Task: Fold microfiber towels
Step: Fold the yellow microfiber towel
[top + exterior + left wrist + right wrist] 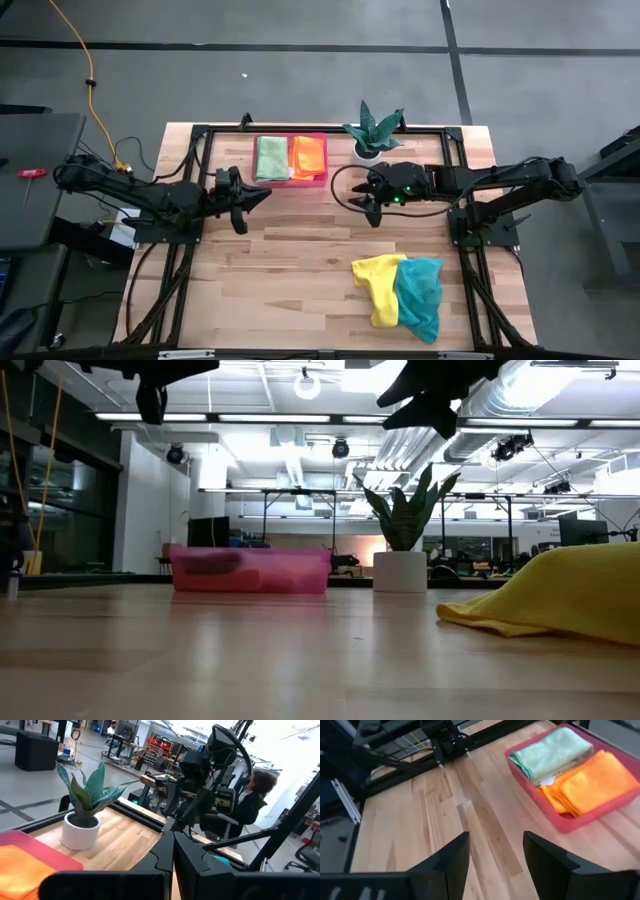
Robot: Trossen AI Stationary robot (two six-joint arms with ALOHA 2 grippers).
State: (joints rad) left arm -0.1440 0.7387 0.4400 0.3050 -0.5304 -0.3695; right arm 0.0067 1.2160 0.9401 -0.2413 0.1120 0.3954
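Observation:
A light green towel point(271, 158) and an orange towel point(308, 157) lie folded side by side in the pink tray point(290, 181) at the table's far middle. A yellow towel point(378, 285) and a teal towel point(420, 296) lie crumpled on the table at the near right, the teal one overlapping the yellow one's right side. My left gripper point(258, 197) hovers shut just near of the tray, pointing right. My right gripper point(364, 201) hovers open above the table's middle, tilted down toward the left with nothing between its fingers point(451, 856).
A potted plant point(372, 135) in a white pot stands on the table's far edge, right of the tray and just behind my right gripper. Bare wood lies between the two grippers and across the near left. A person sits beyond the table point(255, 795).

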